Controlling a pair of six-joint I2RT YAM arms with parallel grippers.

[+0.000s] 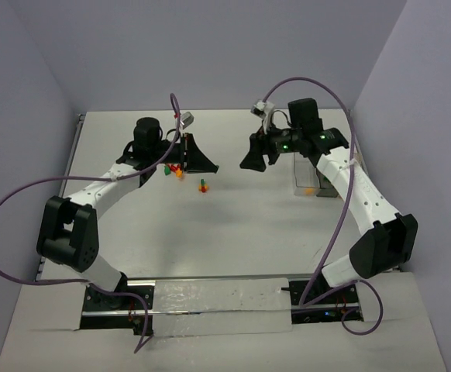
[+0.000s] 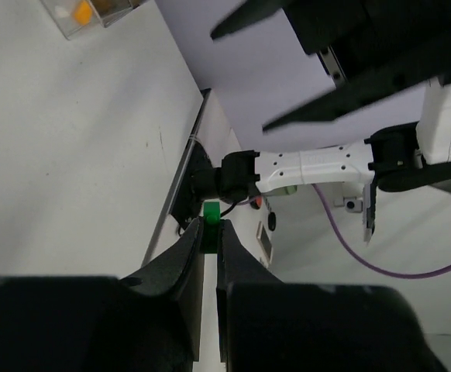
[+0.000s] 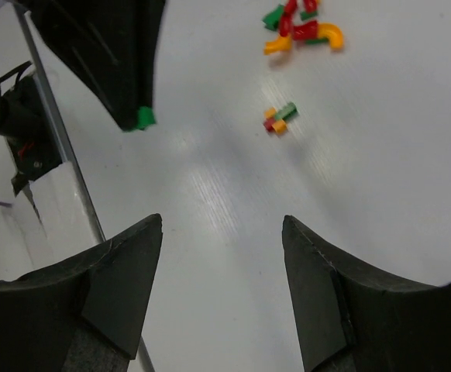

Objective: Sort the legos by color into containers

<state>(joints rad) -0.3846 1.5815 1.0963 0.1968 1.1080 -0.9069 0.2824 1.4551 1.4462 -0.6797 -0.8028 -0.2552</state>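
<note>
My left gripper (image 1: pixel 212 166) is shut on a tiny green lego (image 2: pixel 211 211), held above the table; it also shows in the right wrist view (image 3: pixel 143 118). My right gripper (image 1: pixel 254 165) is open and empty, facing the left one a short way off, with the clear containers (image 1: pixel 306 172) just to its right. One bin holds an orange-yellow lego (image 2: pixel 82 12). A pile of red, green and orange-yellow legos (image 1: pixel 174 170) lies under the left arm. A small cluster of legos (image 1: pixel 203 186) lies below the left gripper's tips.
The right arm's forearm (image 1: pixel 357 186) partly covers the containers' right side. Purple cables loop over both arms. The table's metal front rail (image 3: pixel 63 155) shows in the right wrist view, and walls close the far side.
</note>
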